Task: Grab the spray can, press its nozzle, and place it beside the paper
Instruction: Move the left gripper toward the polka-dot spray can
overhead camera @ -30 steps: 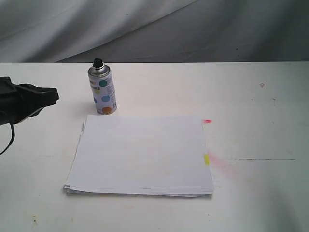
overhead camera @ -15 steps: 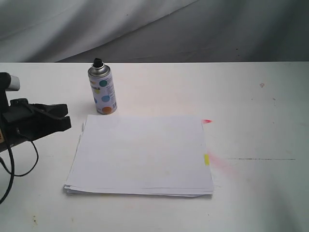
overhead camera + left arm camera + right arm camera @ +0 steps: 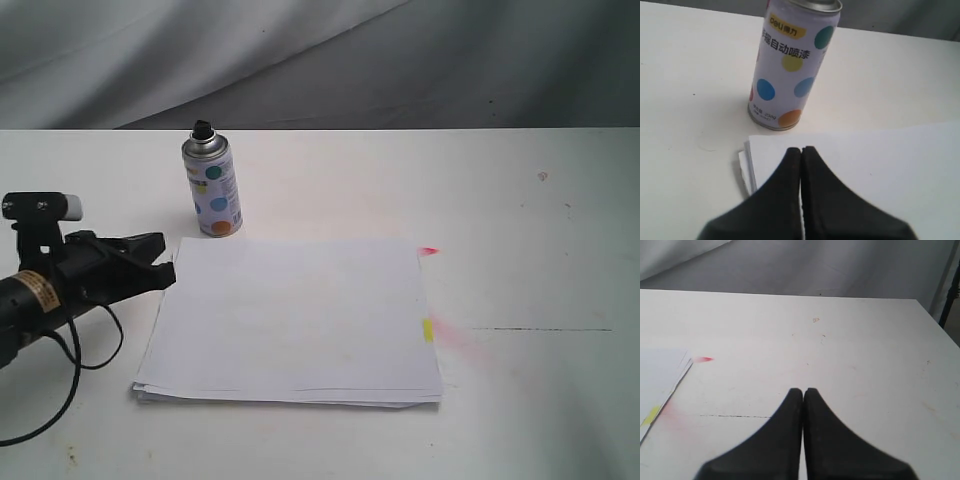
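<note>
In the exterior view, the spray can [image 3: 212,186] stands upright on the white table [image 3: 540,230], black nozzle [image 3: 204,130] on top, just beyond the far left corner of the paper [image 3: 290,320]. The left gripper [image 3: 164,258] hovers at the paper's left edge.

In the left wrist view, its jaws are pressed together over the paper's corner, short of the can. The label reads "deli" on an orange band, then "自动喷漆".

In the right wrist view, the right gripper [image 3: 803,390], jaws together, hangs over bare table.
</note>
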`<state>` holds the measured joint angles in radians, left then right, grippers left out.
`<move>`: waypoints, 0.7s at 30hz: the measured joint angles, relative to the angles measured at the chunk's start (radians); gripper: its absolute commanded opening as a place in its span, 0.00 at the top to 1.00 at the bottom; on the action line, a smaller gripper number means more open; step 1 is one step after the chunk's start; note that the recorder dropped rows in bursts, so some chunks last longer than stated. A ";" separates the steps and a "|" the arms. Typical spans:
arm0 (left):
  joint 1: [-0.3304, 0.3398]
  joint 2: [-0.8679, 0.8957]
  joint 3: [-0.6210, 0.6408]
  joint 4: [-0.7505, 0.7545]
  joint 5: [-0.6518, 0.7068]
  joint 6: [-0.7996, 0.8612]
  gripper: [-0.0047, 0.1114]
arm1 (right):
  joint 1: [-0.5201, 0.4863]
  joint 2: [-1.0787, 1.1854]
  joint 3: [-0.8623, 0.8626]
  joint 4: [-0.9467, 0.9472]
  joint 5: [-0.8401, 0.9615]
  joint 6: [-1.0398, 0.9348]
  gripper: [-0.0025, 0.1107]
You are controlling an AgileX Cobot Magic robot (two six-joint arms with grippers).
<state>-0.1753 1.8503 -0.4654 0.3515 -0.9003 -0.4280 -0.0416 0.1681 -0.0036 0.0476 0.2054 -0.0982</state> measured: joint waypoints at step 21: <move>0.000 0.033 -0.117 0.126 0.080 -0.081 0.09 | 0.000 0.000 0.000 0.000 0.000 0.000 0.98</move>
<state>-0.1753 1.8836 -0.5822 0.4778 -0.8207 -0.5088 -0.0416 0.1681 -0.0036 0.0476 0.2054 -0.0982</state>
